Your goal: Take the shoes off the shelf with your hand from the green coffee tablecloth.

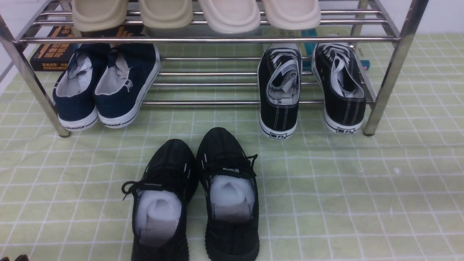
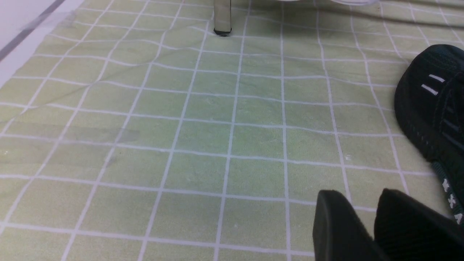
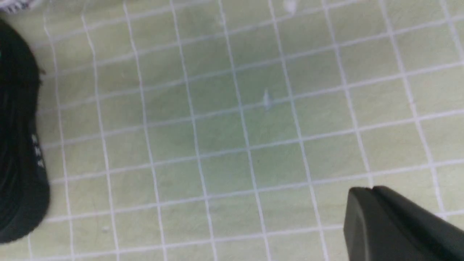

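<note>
The black canvas sneakers with white soles stand heel-out on the lower tier of the chrome shelf [image 1: 388, 78], at its right end: one shoe [image 1: 279, 90] and the other [image 1: 339, 87] a little apart. The green checked tablecloth [image 1: 344, 188] lies under everything. Only my left gripper's fingertips show in the front view, at the bottom left corner. In the left wrist view my left gripper [image 2: 357, 197] hangs low over bare cloth, its fingers a little apart and empty. In the right wrist view my right gripper [image 3: 371, 188] is over bare cloth with its fingers pressed together, holding nothing.
A navy white-soled pair [image 1: 105, 83] sits at the shelf's lower left. Beige slippers [image 1: 195, 14] lie on the top tier. An all-black knit pair [image 1: 197, 195] stands on the cloth in front, also seen in the left wrist view [image 2: 435, 108] and the right wrist view [image 3: 18, 145]. A shelf leg [image 2: 222, 18] stands beyond the left gripper.
</note>
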You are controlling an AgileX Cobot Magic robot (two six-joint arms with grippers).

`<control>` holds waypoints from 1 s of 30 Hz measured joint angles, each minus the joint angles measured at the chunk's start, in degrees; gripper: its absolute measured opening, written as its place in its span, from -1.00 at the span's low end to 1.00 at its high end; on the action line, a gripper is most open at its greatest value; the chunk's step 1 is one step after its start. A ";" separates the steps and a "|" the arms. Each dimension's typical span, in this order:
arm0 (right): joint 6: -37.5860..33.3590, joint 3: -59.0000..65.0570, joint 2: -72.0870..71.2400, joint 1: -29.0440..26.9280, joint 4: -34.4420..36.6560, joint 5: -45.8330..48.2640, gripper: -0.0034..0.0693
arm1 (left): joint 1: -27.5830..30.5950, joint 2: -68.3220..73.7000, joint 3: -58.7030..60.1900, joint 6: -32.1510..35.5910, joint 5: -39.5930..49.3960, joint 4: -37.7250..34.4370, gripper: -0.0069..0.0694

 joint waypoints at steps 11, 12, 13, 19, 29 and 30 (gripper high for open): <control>-2.14 -23.39 30.92 20.76 4.67 3.43 -0.86 | 0.00 0.00 0.00 0.00 -0.06 0.00 -0.26; 0.82 -26.97 33.31 23.20 2.25 3.65 -0.85 | 0.00 0.00 0.00 0.00 -0.06 0.00 -0.26; 1.33 -28.16 34.09 23.95 1.26 3.71 -0.85 | 0.00 0.00 0.00 0.00 -0.06 0.00 -0.26; 14.97 -47.34 45.22 31.38 -12.73 8.03 -0.65 | 0.00 0.00 0.00 0.00 -0.06 0.00 -0.25; 18.23 -64.50 57.03 32.94 -17.43 6.26 0.01 | 0.00 0.00 0.00 0.00 -0.06 0.05 -0.23; 18.35 -65.33 58.84 32.94 -17.87 4.73 0.10 | 0.00 0.00 0.00 0.00 -0.13 0.05 -0.22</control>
